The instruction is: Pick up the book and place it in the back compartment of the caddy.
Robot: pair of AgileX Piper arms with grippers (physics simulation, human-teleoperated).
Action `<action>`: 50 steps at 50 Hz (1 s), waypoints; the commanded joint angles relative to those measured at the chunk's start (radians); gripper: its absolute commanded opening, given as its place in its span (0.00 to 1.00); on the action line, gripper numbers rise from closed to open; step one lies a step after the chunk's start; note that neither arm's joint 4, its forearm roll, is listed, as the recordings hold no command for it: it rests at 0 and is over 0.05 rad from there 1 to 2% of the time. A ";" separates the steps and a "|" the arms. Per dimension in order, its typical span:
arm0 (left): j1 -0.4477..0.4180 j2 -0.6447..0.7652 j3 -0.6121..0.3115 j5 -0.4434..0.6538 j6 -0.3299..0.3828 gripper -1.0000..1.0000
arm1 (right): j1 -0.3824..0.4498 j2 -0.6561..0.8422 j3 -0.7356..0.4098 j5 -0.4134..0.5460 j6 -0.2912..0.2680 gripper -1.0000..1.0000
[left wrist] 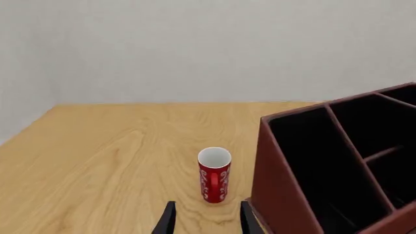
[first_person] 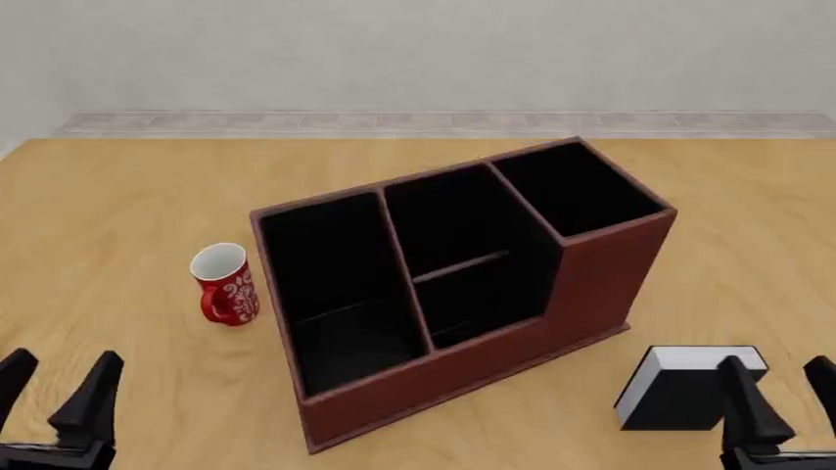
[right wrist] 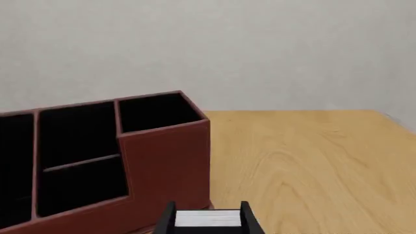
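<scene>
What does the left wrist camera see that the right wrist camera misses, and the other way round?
Only the left wrist view shows the red mug, standing upright on the table beside the caddy's long end cell, ahead of the open left tool. Only the right wrist view shows the book, its white page edges sitting between the fingers of the open right tool, close to the caddy's tall end. Both views share the caddy, the wooden table and the pale wall behind.

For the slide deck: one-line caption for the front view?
Open right hand poised over black hardback book beside reddish-brown compartmented caddy; red mug left.
</scene>
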 commanded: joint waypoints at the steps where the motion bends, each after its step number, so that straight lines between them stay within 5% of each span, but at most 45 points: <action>1: -0.021 -0.050 0.026 -0.030 -0.014 1.00 | -0.002 0.019 -0.003 -0.003 0.022 1.00; 17: -0.072 -0.057 -0.085 0.046 0.011 1.00 | -0.001 0.001 -0.001 0.006 0.010 1.00; 28: -0.185 -0.057 -0.167 0.194 -0.008 1.00 | -0.001 -0.003 -0.006 0.013 0.004 1.00; 34: -0.302 -0.055 -0.211 0.260 -0.022 1.00 | -0.002 0.002 -0.004 0.014 0.022 1.00; 38: -0.482 -0.036 -0.238 0.273 0.053 1.00 | -0.001 -0.003 -0.005 0.013 0.007 1.00; 40: -0.510 -0.012 -0.253 0.266 0.006 1.00 | -0.002 0.000 -0.006 0.019 0.023 1.00; 50: -0.579 0.110 -0.321 0.219 -0.004 1.00 | 0.000 -0.003 -0.007 0.011 -0.003 1.00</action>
